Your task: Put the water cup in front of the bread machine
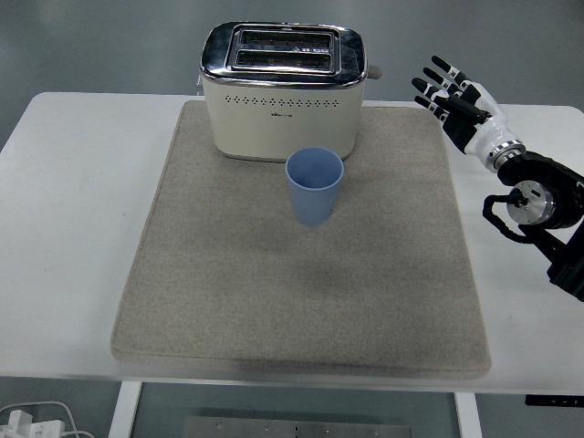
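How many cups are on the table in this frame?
1. A single blue cup stands upright on the beige mat, just in front of the toaster. Nothing in view looks able to hide another, except behind the toaster.

White table, grey floor
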Motion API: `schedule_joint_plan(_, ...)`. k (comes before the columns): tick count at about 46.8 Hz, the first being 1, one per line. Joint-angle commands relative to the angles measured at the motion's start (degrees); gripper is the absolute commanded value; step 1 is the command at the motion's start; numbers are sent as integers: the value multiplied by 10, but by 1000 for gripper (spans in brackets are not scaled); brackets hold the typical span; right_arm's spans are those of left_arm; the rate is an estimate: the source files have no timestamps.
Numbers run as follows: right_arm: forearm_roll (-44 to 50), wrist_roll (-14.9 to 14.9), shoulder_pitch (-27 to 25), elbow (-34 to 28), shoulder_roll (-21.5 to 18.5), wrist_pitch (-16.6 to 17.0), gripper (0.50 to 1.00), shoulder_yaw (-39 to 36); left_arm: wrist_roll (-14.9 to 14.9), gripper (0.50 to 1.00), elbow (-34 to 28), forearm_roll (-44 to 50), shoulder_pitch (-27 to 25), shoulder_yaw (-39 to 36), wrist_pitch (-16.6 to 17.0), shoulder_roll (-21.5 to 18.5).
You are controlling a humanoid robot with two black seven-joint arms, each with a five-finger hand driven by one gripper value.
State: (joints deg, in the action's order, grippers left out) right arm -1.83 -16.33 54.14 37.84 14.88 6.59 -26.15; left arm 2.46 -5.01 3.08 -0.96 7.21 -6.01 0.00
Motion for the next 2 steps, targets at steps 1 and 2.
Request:
schedule_joint_plan(1,0,0,0,-3,0,-1,928,0,0,1000,0,0,0,0,-1,0)
schedule_joint_plan(2,0,0,0,-5,0,-1,928,0,0,1000,0,0,0,0,-1,0)
